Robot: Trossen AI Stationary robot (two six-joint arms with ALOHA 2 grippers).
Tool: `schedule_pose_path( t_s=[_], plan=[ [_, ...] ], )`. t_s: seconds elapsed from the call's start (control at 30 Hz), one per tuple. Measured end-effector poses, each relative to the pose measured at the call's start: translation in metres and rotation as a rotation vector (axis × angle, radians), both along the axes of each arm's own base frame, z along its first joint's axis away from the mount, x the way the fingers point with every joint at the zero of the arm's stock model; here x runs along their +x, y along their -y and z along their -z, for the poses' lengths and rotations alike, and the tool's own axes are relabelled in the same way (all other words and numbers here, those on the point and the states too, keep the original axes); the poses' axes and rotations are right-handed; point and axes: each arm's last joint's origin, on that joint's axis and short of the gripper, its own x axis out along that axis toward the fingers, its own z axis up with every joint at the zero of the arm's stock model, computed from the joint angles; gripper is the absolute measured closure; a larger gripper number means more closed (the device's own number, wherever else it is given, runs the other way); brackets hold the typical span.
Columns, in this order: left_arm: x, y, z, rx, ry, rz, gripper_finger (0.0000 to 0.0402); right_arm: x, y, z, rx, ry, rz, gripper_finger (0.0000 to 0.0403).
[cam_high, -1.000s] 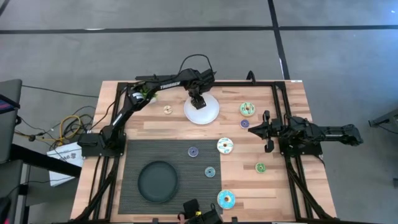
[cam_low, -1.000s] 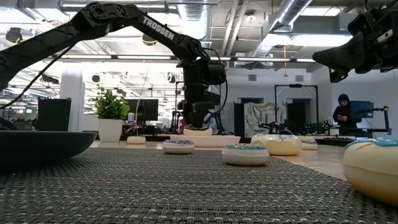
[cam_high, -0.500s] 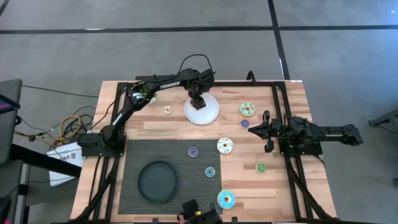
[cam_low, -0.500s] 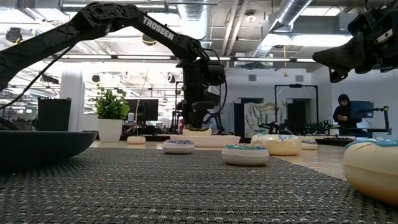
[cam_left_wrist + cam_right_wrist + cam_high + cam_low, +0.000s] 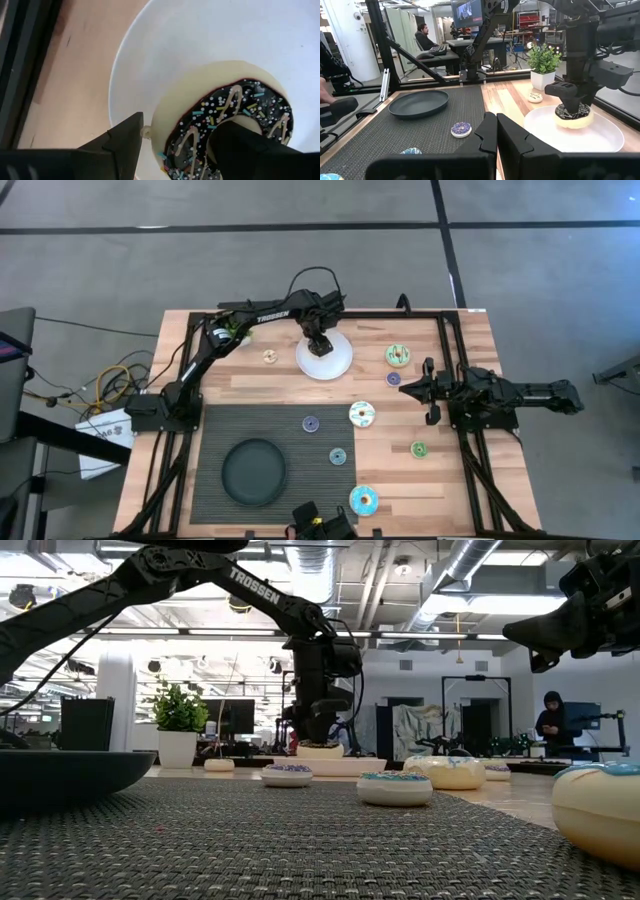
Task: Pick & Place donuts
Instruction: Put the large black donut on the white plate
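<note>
A chocolate-iced donut [image 5: 225, 107] with sprinkles lies on the white plate [image 5: 338, 361] at the far middle of the table. My left gripper [image 5: 318, 344] points down on it, part open around its ring. The right wrist view shows the same donut [image 5: 574, 118] flat on the plate [image 5: 600, 135]. Other donuts lie apart: white [image 5: 362, 414], green [image 5: 398, 356], blue [image 5: 363, 500], and small purple [image 5: 311, 423], teal [image 5: 337, 456], green [image 5: 418, 449] and tan [image 5: 270, 357] ones. My right gripper [image 5: 430, 390] waits shut at the right side, level. My left gripper comes from above, pointing down, with one finger [image 5: 235, 150] in the chocolate donut's hole and the other finger [image 5: 125, 142] against its cream outer side. Between them is one side of the ring [image 5: 172, 132]. The donut lies flat on the plate [image 5: 150, 55], icing up.
A black round dish [image 5: 253, 471] stands on the dark woven mat [image 5: 300, 480] at the near left. A small potted plant [image 5: 178, 730] stands at the far left corner. The black frame rails [image 5: 445, 340] run along the table's sides.
My left gripper has turned slightly about its own axis above the plate, without shifting place. The chocolate donut stays flat on the plate.
</note>
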Motion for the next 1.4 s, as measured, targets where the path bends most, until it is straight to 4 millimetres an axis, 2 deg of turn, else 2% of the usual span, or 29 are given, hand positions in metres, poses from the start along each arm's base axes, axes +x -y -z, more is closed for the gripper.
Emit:
schedule_pose_path(
  t_s=[0.73,1.13,1.27,1.4],
  plan=[
    [0.002,0.002,0.0,0.007,0.006,-0.007,0.0188,0.0,0.0,0.0,0.0,0.0,0.0,0.0403],
    [0.006,0.011,0.0,0.068,-0.034,0.002,0.0097,0.0,0.0,0.0,0.0,0.0,0.0,0.0403],
    [0.005,0.012,0.0,0.006,-0.013,-0.024,0.009,0.0,0.0,0.0,0.0,0.0,0.0,0.0403],
    [0.002,0.009,0.0,0.069,-0.059,-0.117,0.0089,0.0,0.0,0.0,0.0,0.0,0.0,0.0403]
  ],
)
